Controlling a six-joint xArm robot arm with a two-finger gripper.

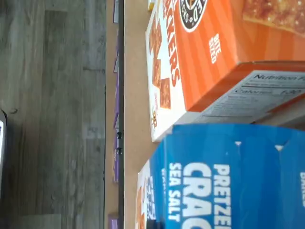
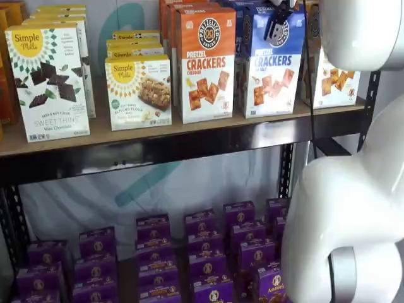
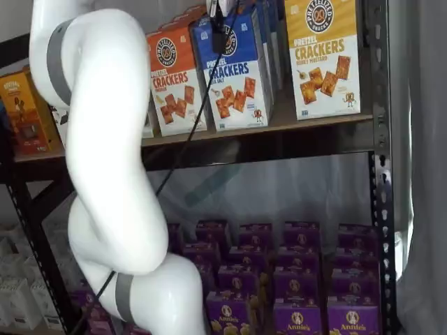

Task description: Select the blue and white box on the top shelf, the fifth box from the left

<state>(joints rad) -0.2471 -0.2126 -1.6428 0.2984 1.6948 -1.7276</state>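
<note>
Risk of a slip: the gripper (image 2: 276,25) meets the blue and white box (image 2: 273,66) only at its top edge, so a shallow hold could let the tall carton tip forward off the top shelf (image 2: 158,129) when it is drawn out.
Risk to neighbours: the orange-topped cracker box (image 2: 204,63) stands just beside the target on one side and the yellow-topped honey mustard box (image 3: 324,56) near it on the other; a pull that is not straight could drag or topple either.
Risk behind: more blue boxes stand in a row behind the front one, and a finger reaching too deep might catch the next carton as well.
Jaws: both shelf views show only dark fingers side-on against the blue panel; I cannot tell whether they are apart or already clamped on the carton.
Target position: the front box of its row on the top shelf, upright, blue half uppermost, between the orange and yellow cartons.
Target relative to jaws: directly below and around the fingertips, its top edge at finger level; probably touching, though the contact itself is hidden.
Wrist view: the blue carton (image 1: 228,176) fills the near field, with the orange one (image 1: 200,52) alongside.
</note>
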